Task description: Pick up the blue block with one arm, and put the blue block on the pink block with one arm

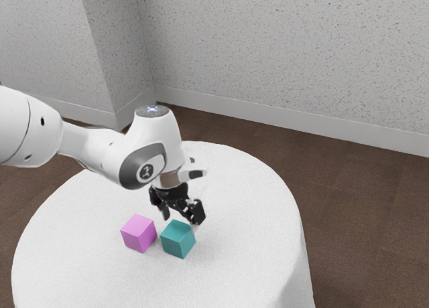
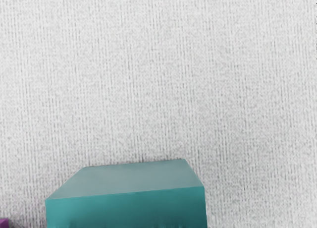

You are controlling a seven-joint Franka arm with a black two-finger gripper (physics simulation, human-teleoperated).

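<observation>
Fingers (image 1: 198, 213) spread just over blue block (image 1: 177, 238) w/ pink block (image 1: 138, 232) beside it, both well in from table (image 1: 261, 187) edge.

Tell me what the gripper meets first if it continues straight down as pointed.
Probably the blue block, just beneath the open gripper. Depth is unclear: it could land slightly behind it, on the white table. The pink block sits aside.
</observation>
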